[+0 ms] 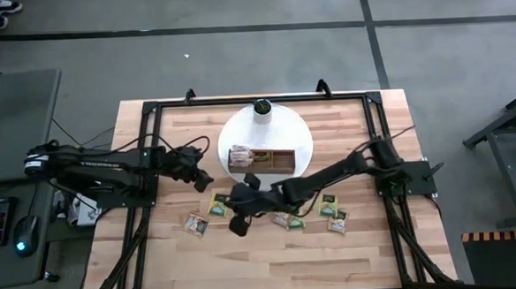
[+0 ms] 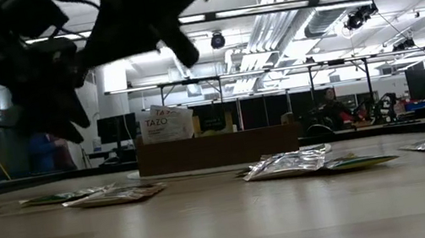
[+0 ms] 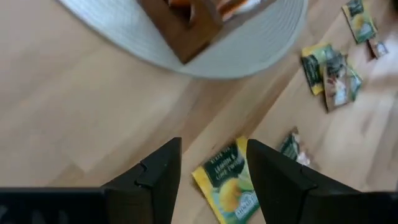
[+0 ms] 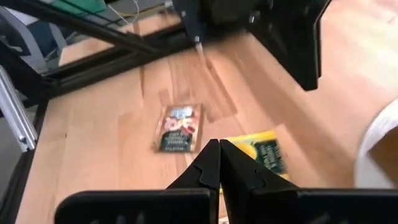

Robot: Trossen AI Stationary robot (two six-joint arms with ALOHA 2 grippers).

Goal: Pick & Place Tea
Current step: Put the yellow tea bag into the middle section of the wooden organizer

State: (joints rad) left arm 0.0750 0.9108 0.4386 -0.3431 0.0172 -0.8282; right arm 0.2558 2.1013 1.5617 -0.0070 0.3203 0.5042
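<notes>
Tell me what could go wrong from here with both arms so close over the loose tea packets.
1. The right pincer is shut with nothing visibly between its fingertips, so it may have missed a sachet.
2. The left pincer hangs open above the yellow-green sachet, and the right pincer hovers near it too; if both go for it, the arms could collide.
3. Scattered sachets may get pushed across the table.

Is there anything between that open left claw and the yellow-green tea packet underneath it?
Nothing visible: the left claw hangs open above the yellow-green tea packet, with bare table around it.
</notes>
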